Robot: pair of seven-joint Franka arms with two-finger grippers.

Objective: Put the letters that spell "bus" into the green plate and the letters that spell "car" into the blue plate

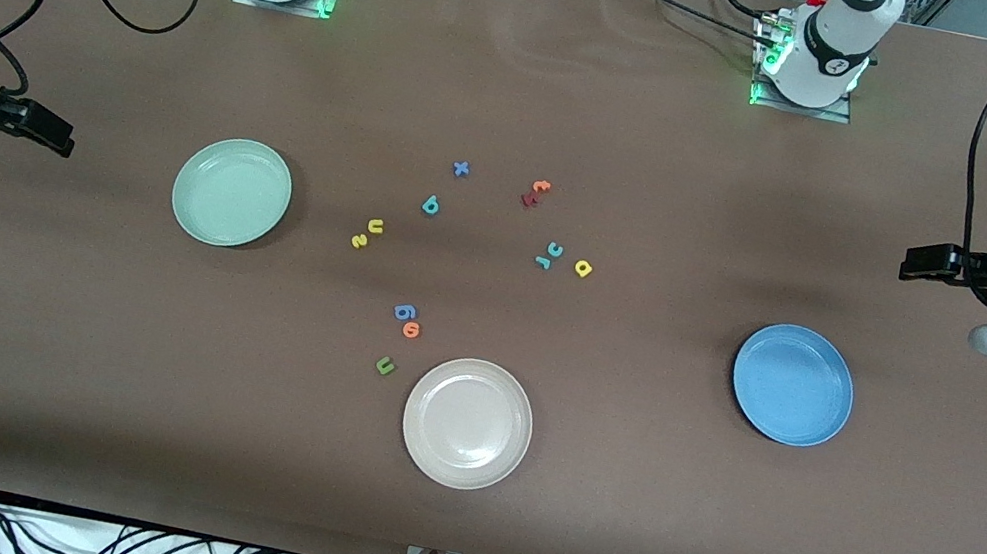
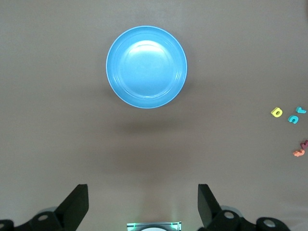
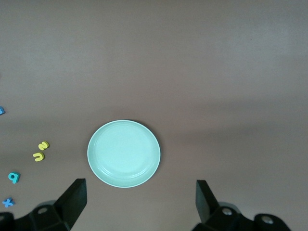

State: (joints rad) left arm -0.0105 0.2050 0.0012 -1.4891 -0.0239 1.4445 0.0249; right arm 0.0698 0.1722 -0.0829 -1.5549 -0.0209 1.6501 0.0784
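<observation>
The green plate lies toward the right arm's end, the blue plate toward the left arm's end. Between them lie the teal b, yellow u and yellow s, and beside those the teal c, teal r and yellow a. My right gripper hangs open and empty over the table's end past the green plate. My left gripper hangs open and empty over the table's end past the blue plate.
A beige plate sits nearest the front camera. Beside it lie a dark green u, an orange o and a blue g-like letter. A blue x and orange and red letters lie farther back.
</observation>
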